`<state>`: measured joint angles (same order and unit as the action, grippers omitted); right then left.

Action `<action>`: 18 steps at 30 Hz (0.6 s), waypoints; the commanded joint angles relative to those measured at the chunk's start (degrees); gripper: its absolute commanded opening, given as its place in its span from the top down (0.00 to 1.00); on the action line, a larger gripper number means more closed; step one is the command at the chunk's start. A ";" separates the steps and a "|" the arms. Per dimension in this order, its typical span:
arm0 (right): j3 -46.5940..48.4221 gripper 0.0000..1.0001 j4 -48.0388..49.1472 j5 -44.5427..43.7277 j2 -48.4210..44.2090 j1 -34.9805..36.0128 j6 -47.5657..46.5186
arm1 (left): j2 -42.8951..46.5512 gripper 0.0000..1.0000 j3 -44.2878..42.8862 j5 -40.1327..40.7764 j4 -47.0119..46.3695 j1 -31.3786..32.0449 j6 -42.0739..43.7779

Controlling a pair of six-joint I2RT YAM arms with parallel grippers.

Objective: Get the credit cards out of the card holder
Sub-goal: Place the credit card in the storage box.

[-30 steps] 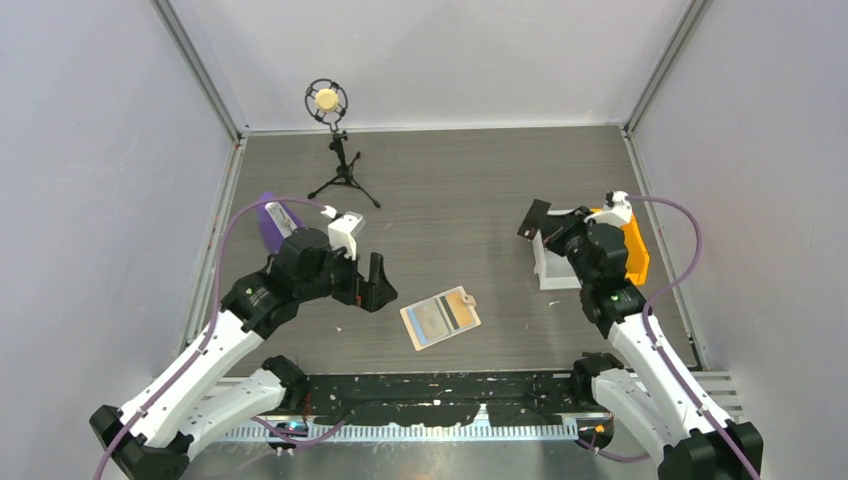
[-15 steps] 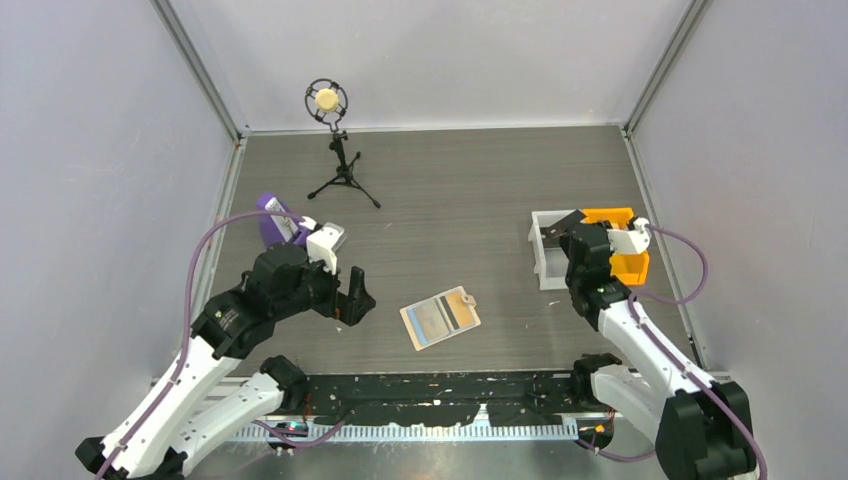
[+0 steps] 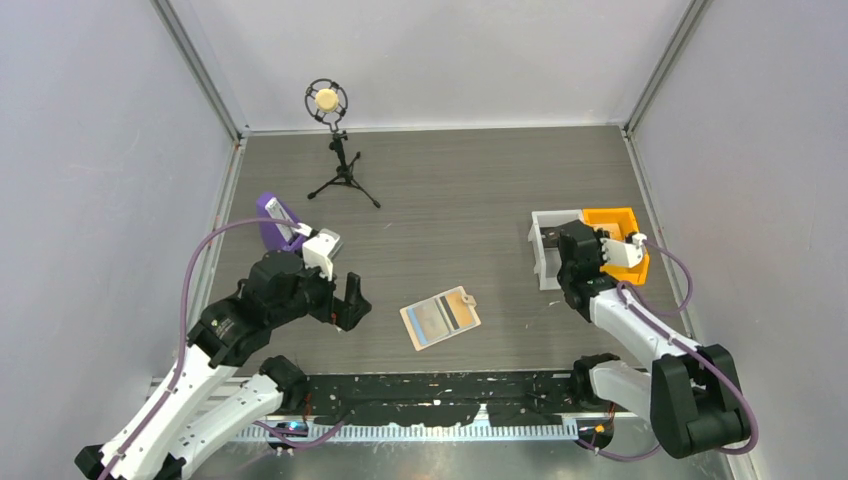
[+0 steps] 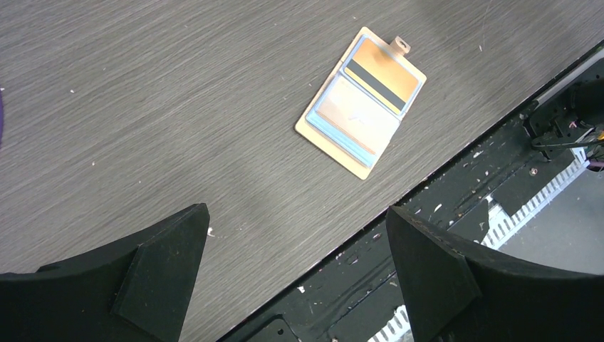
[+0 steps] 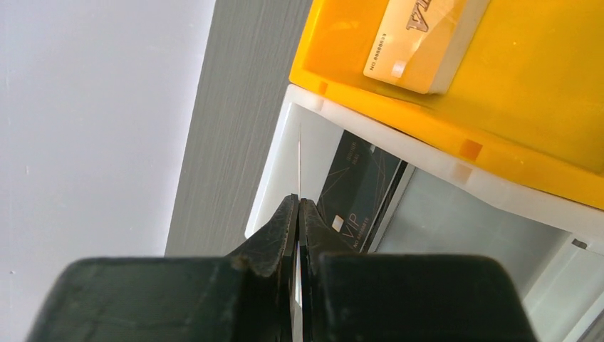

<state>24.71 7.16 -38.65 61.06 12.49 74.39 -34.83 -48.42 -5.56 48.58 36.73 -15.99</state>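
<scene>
Your left end effector (image 4: 295,210) gapes open near the card holder (image 4: 361,102); your right end effector (image 5: 299,203) pinches a credit card (image 5: 299,153) edge-on over the white bin (image 5: 279,167).

Both arms are white with fat black joints. A purple cable (image 3: 190,275) runs along the left arm (image 3: 165,400), and another runs along the right arm (image 3: 640,325). Both pincers are black. The left pincer (image 4: 299,235) has two thick wedge fingers (image 4: 157,271). The right pincer (image 5: 298,203) has two thin, pointy ones.

tan card holder (image 4: 333,149), orange bin (image 3: 610,213), purple stand (image 3: 270,212)
</scene>
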 commanded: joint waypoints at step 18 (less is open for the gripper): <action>1.46 0.91 4.47 -0.61 11.80 -0.27 12.40 | 2.85 0.00 0.70 0.02 -0.93 -0.17 1.31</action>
<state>24.71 9.58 -38.06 71.46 12.49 84.16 -32.62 -47.83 -5.58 48.60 36.73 -15.90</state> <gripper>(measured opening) 0.077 0.994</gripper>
